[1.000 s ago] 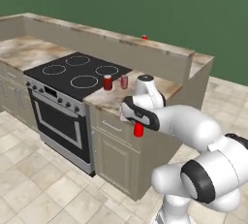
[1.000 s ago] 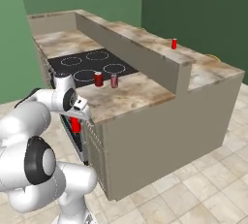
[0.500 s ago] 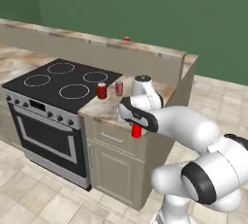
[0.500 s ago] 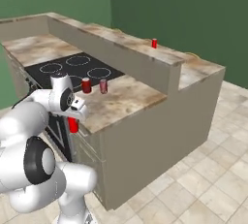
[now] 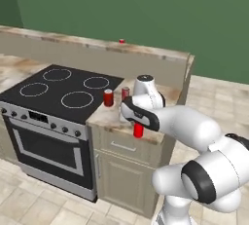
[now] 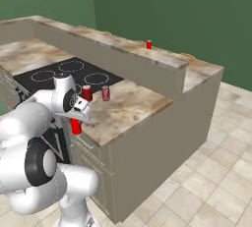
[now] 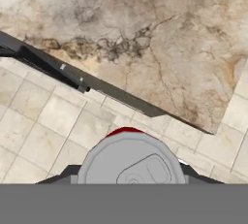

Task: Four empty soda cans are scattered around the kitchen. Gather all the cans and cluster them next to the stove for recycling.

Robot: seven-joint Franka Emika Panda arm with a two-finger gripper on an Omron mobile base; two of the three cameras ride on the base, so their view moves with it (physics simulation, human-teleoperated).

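Soda can [image 5: 138, 130] hangs upright, apparently, pinched in the pincer [image 5: 138, 125] over the counter's [image 5: 116, 117] edge.

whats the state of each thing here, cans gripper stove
gripper: shut on a can, out past the counter's front edge
held can: upright, off the counter
two cans by the stove: upright on the counter, side by side
far can: upright on the counter behind the raised ledge
stove: cooktop bare, oven door shut
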